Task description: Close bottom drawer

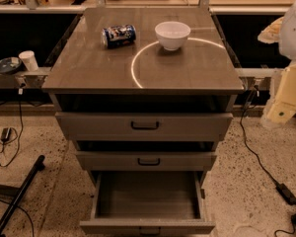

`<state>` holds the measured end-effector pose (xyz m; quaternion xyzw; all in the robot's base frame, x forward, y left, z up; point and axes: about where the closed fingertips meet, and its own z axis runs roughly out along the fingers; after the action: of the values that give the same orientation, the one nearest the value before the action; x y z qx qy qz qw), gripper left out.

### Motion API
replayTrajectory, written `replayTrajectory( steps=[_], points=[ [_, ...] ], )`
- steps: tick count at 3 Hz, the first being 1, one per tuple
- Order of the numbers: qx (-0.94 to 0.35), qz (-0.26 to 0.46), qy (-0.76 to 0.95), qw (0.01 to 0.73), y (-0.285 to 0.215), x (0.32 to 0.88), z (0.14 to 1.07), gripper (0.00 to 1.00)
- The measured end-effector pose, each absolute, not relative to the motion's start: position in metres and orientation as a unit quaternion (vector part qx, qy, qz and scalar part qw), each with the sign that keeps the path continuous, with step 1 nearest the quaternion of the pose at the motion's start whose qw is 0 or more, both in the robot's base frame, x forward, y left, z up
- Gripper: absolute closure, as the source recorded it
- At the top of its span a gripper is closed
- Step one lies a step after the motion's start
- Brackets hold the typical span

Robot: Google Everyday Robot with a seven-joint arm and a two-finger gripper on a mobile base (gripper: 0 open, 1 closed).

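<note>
From the one camera, looking down at the front of a grey-brown cabinet (138, 68), I count three drawers. The bottom drawer (147, 196) sits at the foot of the cabinet, pulled far out over the speckled floor (237, 152). Its plain box interior is open to view, and its front is at the lower edge of the view. Above it, the middle drawer (187, 160) and the top drawer (89, 126), which is the widest, each stand out a little. Each of these two carries one dark bar handle.

Two things rest on the cabinet's top: one blue can (119, 35) lying on its side and one white bowl (172, 34) standing upright, near each other but apart.

The gripper (284, 100) hangs at the right edge, beside the cabinet's top corner and apart from all three drawers. It is wide open.

One white paper cup (28, 59) stands on a ledge to the left. One black pole (17, 196) slants across the floor at lower left, and one dark cable (259, 157) trails along the right.
</note>
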<state>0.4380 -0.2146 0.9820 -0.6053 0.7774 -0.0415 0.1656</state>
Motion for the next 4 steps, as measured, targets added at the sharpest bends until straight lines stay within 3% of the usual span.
replayTrajectory(
  steps=[2,4],
  points=[
    [-0.584,-0.041,0.789,0.185,-0.226,0.424,0.975,0.0],
    [-0.545,-0.033,0.822,0.16,-0.256,0.402,0.925,0.0]
  ],
)
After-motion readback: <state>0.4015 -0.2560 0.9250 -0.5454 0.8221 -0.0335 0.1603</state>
